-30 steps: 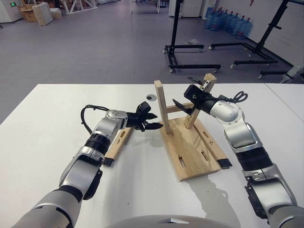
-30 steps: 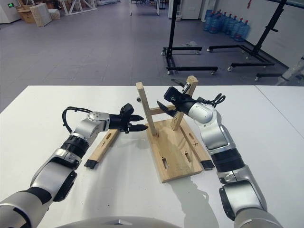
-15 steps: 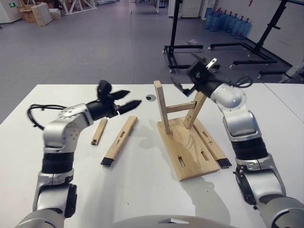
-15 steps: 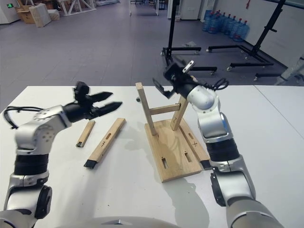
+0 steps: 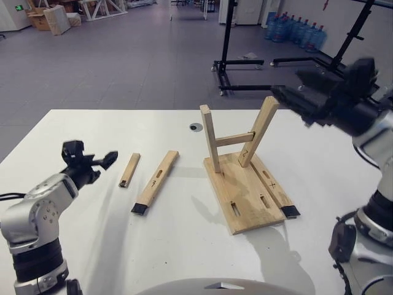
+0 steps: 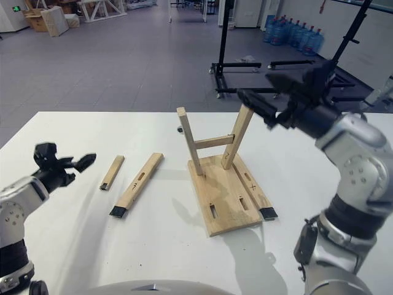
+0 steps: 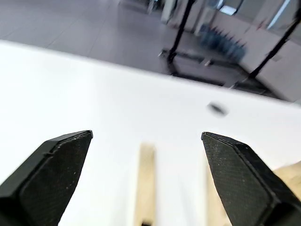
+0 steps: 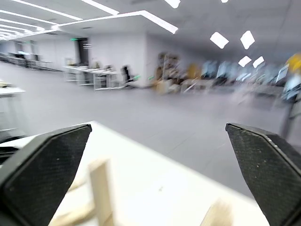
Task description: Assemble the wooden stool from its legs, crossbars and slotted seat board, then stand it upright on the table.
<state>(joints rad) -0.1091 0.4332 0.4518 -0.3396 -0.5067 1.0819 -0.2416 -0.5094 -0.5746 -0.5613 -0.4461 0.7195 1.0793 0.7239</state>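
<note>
We saw the left gripper low over the white table. Its two fingers were spread wide and held nothing. Just ahead of those fingertips, in line with the gap between them, a short crossbar lay flat on the table. Beyond it, farther from the fingers, a loose leg also lay flat, with a black cap on its near end. Neither piece touched the fingers.

The right gripper was raised in the air and blurred. Its fingers were likewise parted, with nothing between them. Below and ahead of its fingertips stood the part-built stool. The slotted seat board lay flat on the table, well apart from the left fingers, and two legs rose from its far end.

The upright leg stood on the side farther from the right fingers. The leaning leg tilted toward them, its top close under the lower fingertip, but the fingers were not closed on it. A joining crossbar spanned between the two legs, about halfway up.

A third leg lay flat against the seat board's edge on the right gripper's side. Its black cap was at the near end, well below the raised fingers.
</note>
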